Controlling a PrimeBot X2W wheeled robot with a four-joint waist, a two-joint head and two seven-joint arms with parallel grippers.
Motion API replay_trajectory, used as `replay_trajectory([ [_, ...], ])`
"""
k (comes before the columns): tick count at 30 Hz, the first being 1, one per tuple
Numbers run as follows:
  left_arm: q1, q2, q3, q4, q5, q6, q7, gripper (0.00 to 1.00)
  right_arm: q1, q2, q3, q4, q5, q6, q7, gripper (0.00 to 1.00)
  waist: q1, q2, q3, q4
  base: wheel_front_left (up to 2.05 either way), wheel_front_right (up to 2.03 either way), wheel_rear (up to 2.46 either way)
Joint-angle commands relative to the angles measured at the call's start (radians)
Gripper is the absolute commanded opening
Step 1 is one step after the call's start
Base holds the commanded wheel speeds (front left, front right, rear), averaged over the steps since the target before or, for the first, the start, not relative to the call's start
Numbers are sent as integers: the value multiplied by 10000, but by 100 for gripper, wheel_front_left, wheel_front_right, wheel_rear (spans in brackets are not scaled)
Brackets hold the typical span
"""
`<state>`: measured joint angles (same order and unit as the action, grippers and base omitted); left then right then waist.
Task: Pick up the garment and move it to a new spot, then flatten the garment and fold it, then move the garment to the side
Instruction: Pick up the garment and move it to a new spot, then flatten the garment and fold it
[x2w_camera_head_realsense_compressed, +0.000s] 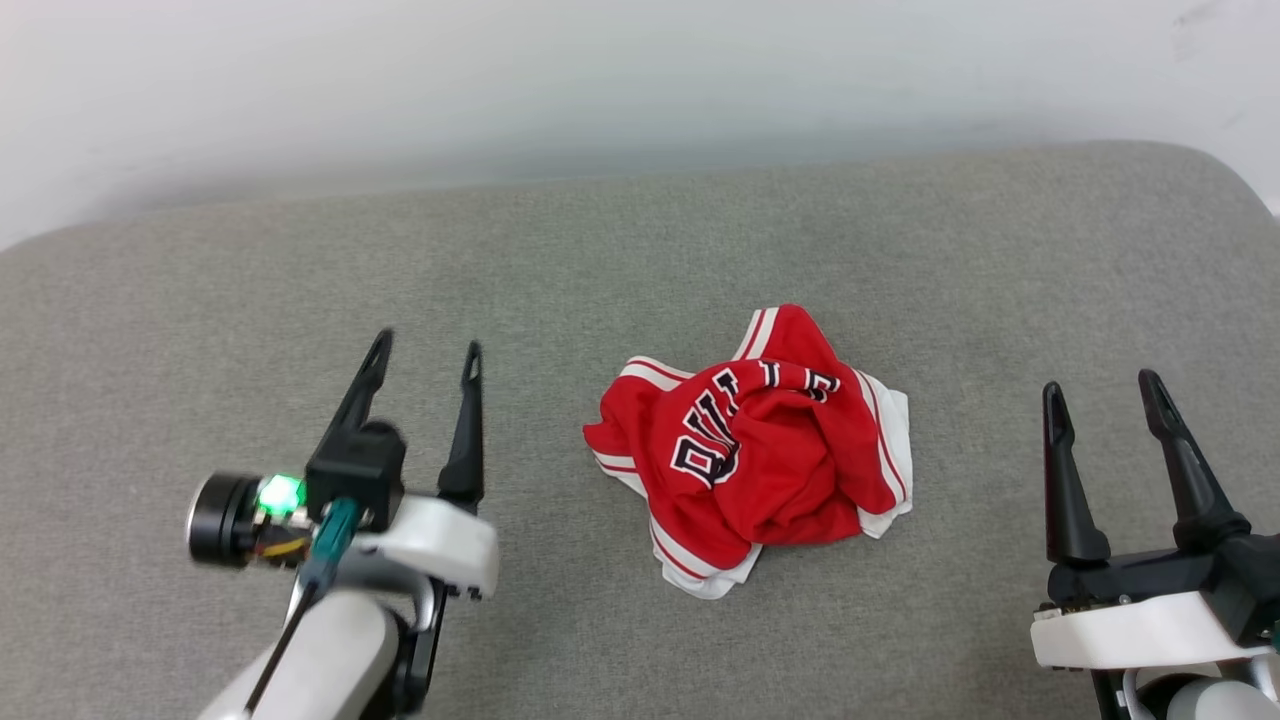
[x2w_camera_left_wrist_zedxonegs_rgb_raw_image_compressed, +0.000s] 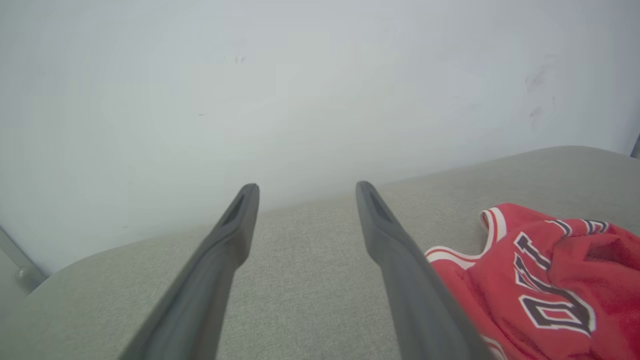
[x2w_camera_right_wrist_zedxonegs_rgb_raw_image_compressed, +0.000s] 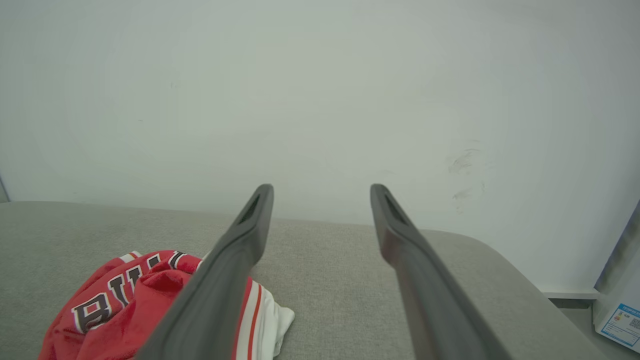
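Loosely crumpled red garment (x2w_camera_head_realsense_compressed: 760, 450), lettering showing.

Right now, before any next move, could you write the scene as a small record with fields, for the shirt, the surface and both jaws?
surface: grey fabric surface, white wall behind it
shirt: red shirt with white striped trim, crumpled in a heap near the middle, black letters partly hidden in the folds
left jaws: open, empty, to the left of the shirt, not touching it
right jaws: open, empty, to the right of the shirt, not touching it
stage: shirt not yet flattened or folded
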<state>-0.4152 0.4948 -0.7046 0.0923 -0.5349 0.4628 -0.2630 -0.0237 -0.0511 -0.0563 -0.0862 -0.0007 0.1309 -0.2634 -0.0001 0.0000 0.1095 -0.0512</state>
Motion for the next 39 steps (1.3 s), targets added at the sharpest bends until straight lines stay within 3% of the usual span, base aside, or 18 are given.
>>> replay_trajectory([
  [1, 326, -132, 271, -138, 192, 71, -21, 100, 78, 14, -5, 36, 18, -3, -20, 100, 1, 0, -90, 94, 0, 0, 0],
  [6, 1987, -808, 1917, -802, 1297, 155, -23, 100, 193, 14, 15, 158, 259, -3, -20, 100, 1, 0, -228, 183, 0, 0, 0],
  [14, 3576, -2022, 3748, -1198, 2669, -721, -24, 100, 398, 14, 31, 541, 712, -3, -20, 100, 1, 0, -340, 183, 0, 0, 0],
  [26, 4795, -3417, 5326, -1342, 3980, -2047, -25, 100, 915, 14, 85, 946, 1122, -3, -20, 100, 1, 0, -562, 152, 0, 0, 0],
  [39, 5007, -4084, 6167, -1297, 4634, -2944, -26, 100, 855, 14, 37, 977, 1100, -3, -20, 100, 1, 0, -597, 178, 0, 0, 0],
])
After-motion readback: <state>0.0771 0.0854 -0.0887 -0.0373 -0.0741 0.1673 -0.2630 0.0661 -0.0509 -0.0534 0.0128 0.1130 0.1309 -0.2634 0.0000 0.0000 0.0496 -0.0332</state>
